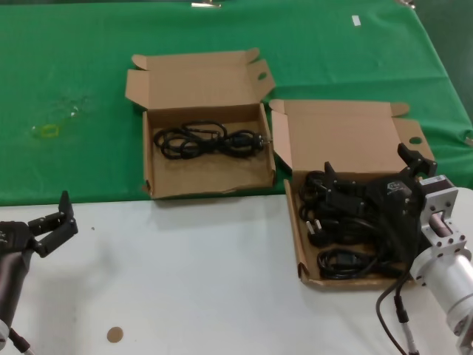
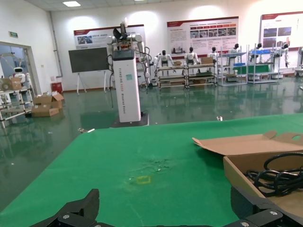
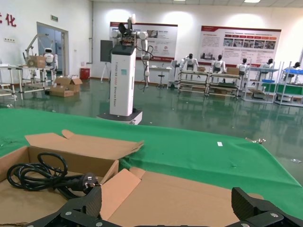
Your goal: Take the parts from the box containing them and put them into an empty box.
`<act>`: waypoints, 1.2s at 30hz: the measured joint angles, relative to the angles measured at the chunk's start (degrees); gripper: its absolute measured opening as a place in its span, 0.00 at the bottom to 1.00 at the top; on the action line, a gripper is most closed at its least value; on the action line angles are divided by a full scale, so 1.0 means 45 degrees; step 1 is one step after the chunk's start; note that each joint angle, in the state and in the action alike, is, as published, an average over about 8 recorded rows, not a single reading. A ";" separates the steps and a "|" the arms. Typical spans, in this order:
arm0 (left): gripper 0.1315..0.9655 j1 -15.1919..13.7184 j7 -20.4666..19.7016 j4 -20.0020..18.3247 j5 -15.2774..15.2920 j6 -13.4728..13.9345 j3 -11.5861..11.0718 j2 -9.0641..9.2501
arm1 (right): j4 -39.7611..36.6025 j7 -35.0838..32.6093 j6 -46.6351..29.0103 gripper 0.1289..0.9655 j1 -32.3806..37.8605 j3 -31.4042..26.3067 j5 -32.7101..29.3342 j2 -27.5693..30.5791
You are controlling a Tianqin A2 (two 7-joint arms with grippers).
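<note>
Nearest to us, at the left edge of the white tabletop [image 1: 207, 274], the left gripper [image 1: 55, 225] hovers with its black fingers spread apart and nothing between them. On the right, the right gripper [image 1: 369, 174] hangs over a low-walled brown cardboard box [image 1: 293, 229] with its fingers splayed wide, one tip by the box's back edge, left of its middle, and the other by the far right corner; we see nothing gripped between them, though the arm hides part of the contents. That box sits at the near right, its hinged lid flap [image 1: 347, 137] laid back onto the green cloth [image 1: 74, 74], and it holds several coiled black power cords [image 1: 344, 260], thin glossy cable in loose bundles with moulded plugs, heaped together. Farther off and to the left, on the green cloth, stands another brown cardboard box [image 1: 151, 159] of about the same size, where one black cord bundle [image 1: 207, 140] lies stretched across its floor.
</note>
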 joint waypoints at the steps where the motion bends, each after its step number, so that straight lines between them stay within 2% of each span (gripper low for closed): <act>1: 1.00 0.0000 0.0001 0.0000 0.0000 0.0000 0.0000 0.0000 | 0.0000 0.0000 0.0000 1.00 0.0000 0.0000 0.0000 0.0000; 36: 1.00 0.0000 0.0004 0.0000 0.0000 0.0000 0.0000 0.0000 | 0.0000 0.0000 0.0000 1.00 0.0000 0.0000 0.0000 0.0000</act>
